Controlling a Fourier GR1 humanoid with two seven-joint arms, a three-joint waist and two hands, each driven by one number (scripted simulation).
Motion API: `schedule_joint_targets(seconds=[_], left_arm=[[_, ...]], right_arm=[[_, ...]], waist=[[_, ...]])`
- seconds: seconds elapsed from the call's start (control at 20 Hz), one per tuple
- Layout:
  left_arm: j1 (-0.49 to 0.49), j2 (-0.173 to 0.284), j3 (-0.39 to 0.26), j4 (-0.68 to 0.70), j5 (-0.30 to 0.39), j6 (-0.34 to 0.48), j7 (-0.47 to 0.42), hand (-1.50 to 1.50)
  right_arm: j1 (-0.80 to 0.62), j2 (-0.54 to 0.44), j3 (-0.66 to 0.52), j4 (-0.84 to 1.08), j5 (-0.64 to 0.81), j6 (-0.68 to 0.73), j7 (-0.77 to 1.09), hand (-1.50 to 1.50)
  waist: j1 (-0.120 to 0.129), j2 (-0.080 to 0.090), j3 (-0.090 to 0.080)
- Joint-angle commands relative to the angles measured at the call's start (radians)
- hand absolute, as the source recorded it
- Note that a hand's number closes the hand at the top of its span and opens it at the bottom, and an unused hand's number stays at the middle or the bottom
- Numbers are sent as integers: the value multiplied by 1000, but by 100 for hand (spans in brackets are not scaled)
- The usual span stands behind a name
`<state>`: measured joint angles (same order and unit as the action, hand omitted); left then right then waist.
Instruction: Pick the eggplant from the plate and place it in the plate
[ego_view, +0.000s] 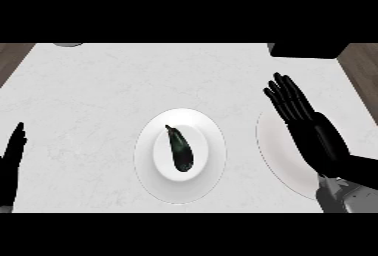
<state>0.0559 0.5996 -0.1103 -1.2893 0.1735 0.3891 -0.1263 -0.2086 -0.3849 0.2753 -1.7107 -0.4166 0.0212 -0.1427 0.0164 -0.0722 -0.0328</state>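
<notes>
White counter (88, 100) carries two plates. On the middle plate (179, 190) lies the eggplant (179, 150), long axis near vertical, stem tip toward upper left. Right hand (310, 130) hovers flat, fingers straight, over the right plate (277, 155). Left hand (11, 160) rests open at the left edge.

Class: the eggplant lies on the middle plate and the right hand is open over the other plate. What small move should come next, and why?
Probably swing the right hand left, toward the eggplant. The eggplant lies untouched on the middle plate, and the open right hand is above the other plate, apart from the eggplant. The left hand rests open at the left edge.
</notes>
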Motion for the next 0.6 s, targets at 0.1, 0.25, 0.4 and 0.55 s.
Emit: schedule_joint_targets(seconds=[0.1,0.25,0.4,0.55], left_arm=[[-111,-61,-45,-75,46,-78,27,0],[-204,-132,-102,-111,89,-136,71,0],[-209,-159,-121,-95,120,-164,119,0],[-244,-184,-140,-99,119,-153,179,0]], right_arm=[[-182,62,90,193,-60,133,88,150],[-244,121,155,286,-163,228,204,150],[-279,70,149,420,176,42,98,-150],[-285,172,92,611,35,145,-18,-150]], waist=[[46,94,33],[75,124,32],[47,112,33],[42,104,37]])
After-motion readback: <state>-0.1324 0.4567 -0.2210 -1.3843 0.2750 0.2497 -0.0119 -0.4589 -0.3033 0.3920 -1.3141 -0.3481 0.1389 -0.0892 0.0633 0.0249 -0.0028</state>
